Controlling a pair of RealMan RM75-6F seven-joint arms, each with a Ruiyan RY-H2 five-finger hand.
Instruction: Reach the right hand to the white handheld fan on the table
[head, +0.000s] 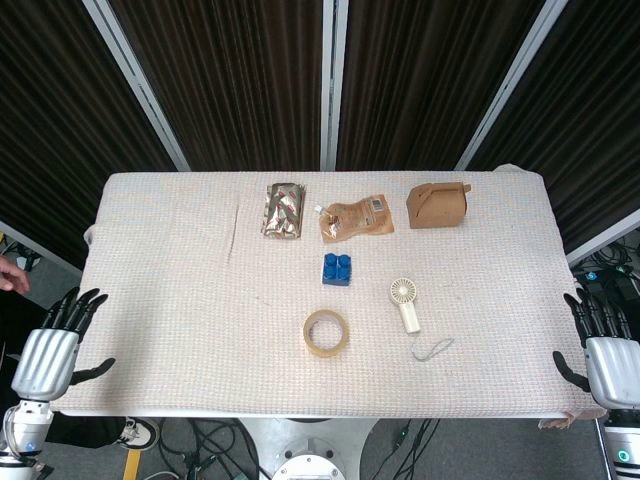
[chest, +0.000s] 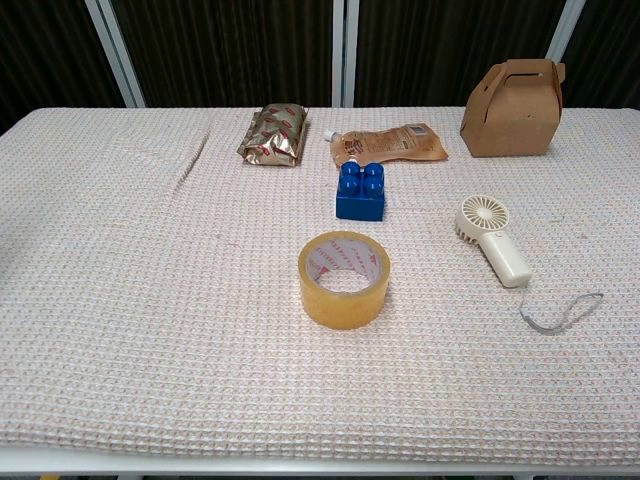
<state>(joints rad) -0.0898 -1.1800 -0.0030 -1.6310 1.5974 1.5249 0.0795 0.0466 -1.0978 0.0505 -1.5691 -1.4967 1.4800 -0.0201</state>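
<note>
The white handheld fan (head: 406, 304) lies flat on the table, right of centre, its round head pointing away and a grey wrist loop (head: 432, 349) trailing from its handle. The chest view shows the fan (chest: 491, 238) at the right. My right hand (head: 603, 343) hangs off the table's right front corner, fingers spread and holding nothing, well to the right of the fan. At the left front corner my left hand (head: 55, 338) is likewise open and empty. Neither hand appears in the chest view.
A roll of clear tape (head: 326, 331) sits front centre, with a blue block (head: 338, 269) behind it. Along the back lie a foil packet (head: 283, 210), a brown pouch (head: 357, 219) and a cardboard box (head: 438, 204). A white textured cloth (head: 180, 300) covers the table.
</note>
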